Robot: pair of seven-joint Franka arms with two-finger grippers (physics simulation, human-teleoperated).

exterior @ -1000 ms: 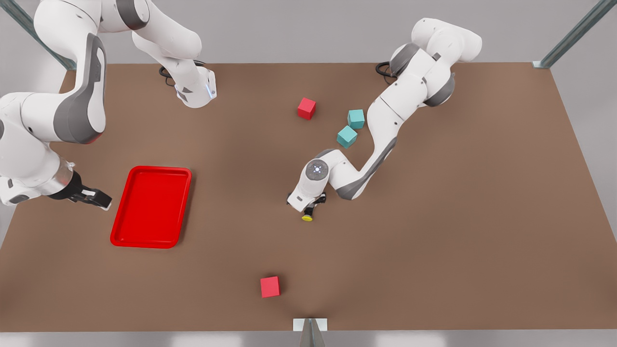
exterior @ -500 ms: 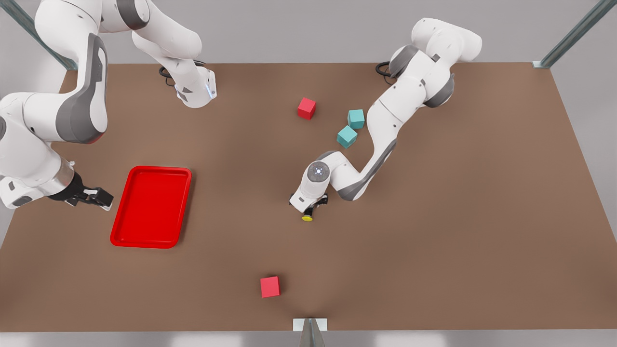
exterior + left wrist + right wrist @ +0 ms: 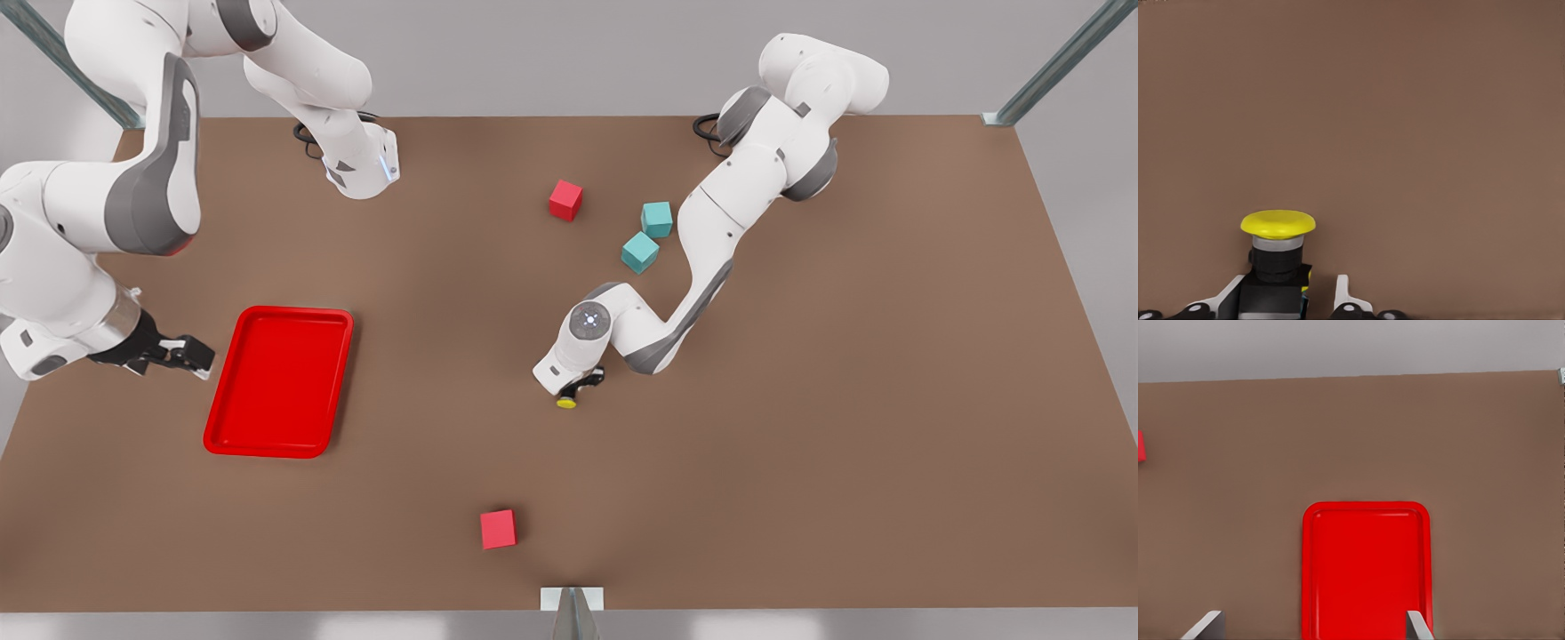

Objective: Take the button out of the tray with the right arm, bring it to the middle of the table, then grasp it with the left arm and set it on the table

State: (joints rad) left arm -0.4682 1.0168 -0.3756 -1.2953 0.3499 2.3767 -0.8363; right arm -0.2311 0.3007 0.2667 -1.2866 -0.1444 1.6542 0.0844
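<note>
Well apart from tray (image 3: 278, 382), toward front view's right: button (image 3: 566, 403) on its side, black base between left pincer's open fingers, down at mid tabletop (image 3: 800, 427), contact unclear. Cap (image 3: 1278, 225) pointing away from wrist. Likely next: grasp. Right pincer (image 3: 182, 356) just beside tray's outer edge, spread wide, empty, waiting.

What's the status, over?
Left hand mid-table, open around button. Right hand open beside tray, waiting. Nothing in the way.
</note>
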